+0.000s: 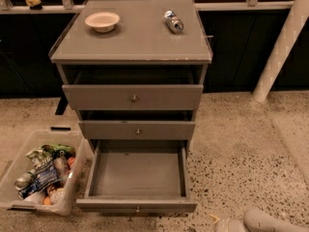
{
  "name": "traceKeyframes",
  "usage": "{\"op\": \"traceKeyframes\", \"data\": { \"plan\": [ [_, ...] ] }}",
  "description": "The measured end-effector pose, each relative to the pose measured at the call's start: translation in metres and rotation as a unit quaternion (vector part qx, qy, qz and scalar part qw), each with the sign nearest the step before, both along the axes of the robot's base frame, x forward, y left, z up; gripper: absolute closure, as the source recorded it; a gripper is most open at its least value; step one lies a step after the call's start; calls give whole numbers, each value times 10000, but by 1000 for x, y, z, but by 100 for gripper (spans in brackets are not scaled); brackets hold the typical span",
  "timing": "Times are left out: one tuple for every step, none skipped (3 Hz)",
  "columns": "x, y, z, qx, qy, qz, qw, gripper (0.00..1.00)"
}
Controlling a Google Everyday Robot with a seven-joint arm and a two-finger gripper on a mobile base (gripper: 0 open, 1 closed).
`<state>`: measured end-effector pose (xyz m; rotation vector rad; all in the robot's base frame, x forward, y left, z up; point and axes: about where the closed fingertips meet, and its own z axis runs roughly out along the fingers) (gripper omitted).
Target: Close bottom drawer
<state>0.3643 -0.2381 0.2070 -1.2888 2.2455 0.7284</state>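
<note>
While bottom drawer [137, 205] sits pulled out, gripper [223, 224] low right of it, state unclear.

The arm [276, 221] is pale grey, smooth and rounded, a thick tube-like shell with a darker gap between two segments. The gripper [225, 225], equally pale grey, lies just right of the bottom drawer's [137, 174] front corner, only its top showing.

The flat grey cabinet top [140, 40] carries 2 things, well apart: a shallow cream bowl [102, 21] and a silver can [174, 21] (on its side). The gripper [226, 224] is at lower right.
</note>
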Motion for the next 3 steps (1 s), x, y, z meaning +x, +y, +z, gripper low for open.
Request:
{"op": "traceKeyframes", "data": {
  "plan": [
    [17,13,-12,54,164,373,9992,0],
    [49,48,-36,227,387,1051,9935,0],
    [81,68,-41,251,333,1401,9893,0]
  ]
}}
